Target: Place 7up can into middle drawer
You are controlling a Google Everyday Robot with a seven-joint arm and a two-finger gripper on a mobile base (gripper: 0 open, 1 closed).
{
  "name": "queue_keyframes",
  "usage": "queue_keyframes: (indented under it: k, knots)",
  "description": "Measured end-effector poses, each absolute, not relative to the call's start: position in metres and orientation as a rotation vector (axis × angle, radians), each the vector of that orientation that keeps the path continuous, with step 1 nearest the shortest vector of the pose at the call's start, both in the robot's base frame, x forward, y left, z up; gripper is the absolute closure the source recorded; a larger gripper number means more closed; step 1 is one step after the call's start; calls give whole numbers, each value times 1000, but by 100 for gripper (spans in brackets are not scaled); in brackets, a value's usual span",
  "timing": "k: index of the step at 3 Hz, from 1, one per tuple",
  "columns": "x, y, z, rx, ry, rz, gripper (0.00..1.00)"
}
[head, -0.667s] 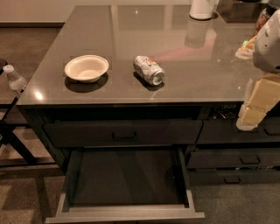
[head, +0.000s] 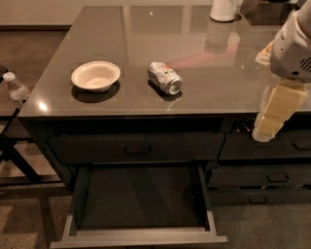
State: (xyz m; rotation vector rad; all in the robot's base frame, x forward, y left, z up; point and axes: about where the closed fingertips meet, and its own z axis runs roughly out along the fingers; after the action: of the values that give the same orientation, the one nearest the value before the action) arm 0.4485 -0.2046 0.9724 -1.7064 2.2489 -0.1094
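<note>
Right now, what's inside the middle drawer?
Inside the middle drawer, only bare floor shows; its rear is hidden under the drawer above. 7up can lies on the countertop; gripper hangs at right.

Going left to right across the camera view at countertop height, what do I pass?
plastic bottle → cream bowl → 7up can, lying on its side → white container at the back → gripper, hanging past the counter's front edge at far right.

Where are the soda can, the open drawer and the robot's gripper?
7up can [head: 164, 77]: camera view, middle of its silver side.
middle drawer [head: 141, 237]: camera view, its lighter front panel edge.
gripper [head: 265, 130]: camera view, its cream lower tip, far right, apart from the can.
</note>
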Motion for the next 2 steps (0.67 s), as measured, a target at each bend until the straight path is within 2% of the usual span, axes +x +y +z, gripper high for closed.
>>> queue_keyframes:
  k: [1,2]
  knots:
    - [458,-203,969,-1613,2299,-76,0]
    - [501,-191,961,-1450,2399,19,0]
